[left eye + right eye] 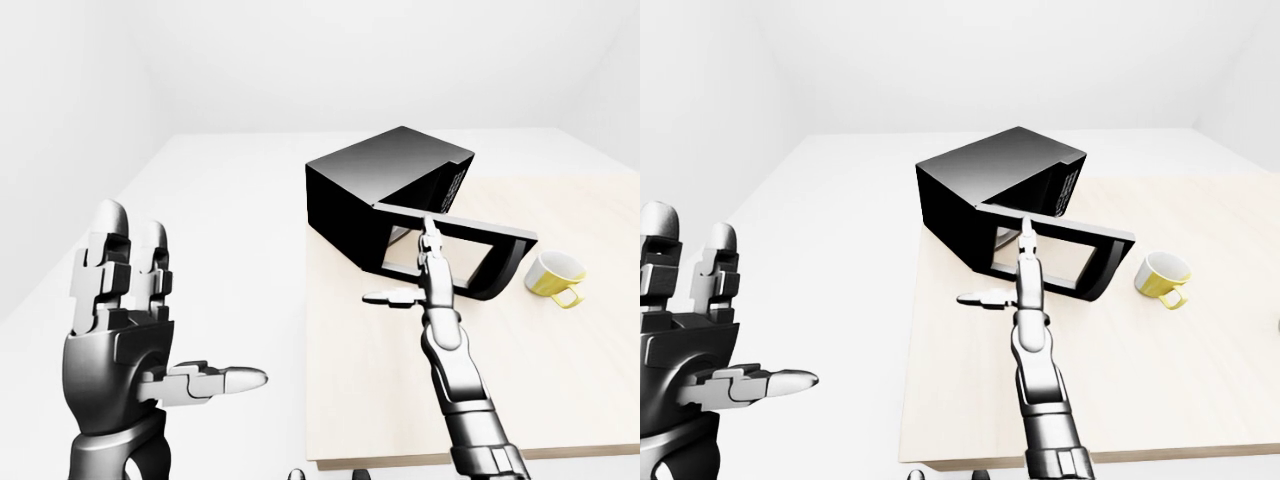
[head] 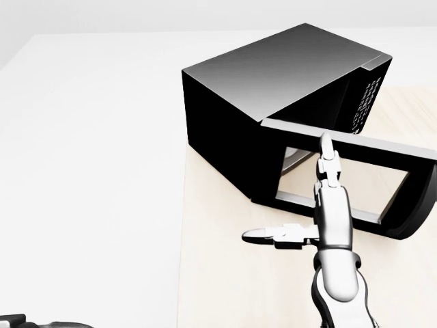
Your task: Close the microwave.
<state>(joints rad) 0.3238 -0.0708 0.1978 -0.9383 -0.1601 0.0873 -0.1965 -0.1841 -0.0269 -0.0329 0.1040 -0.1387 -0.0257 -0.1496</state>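
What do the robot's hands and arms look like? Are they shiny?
Yes, shiny grey metal with darker joints. The left hand has a blocky palm and three thick, jointed fingers with rounded tips. The right hand looks slimmer here, on a ridged, segmented forearm. No cables or markings show.

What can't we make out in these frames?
- Microwave cavity: partly hidden by its half-open door in all views.
- Keypad labels: too small, head view.
- Right hand contact with the door: overlaps it, cannot tell.
- Left hand: wrist cut off at the left-eye view's bottom edge.
- Yellow mug: contents unseen.
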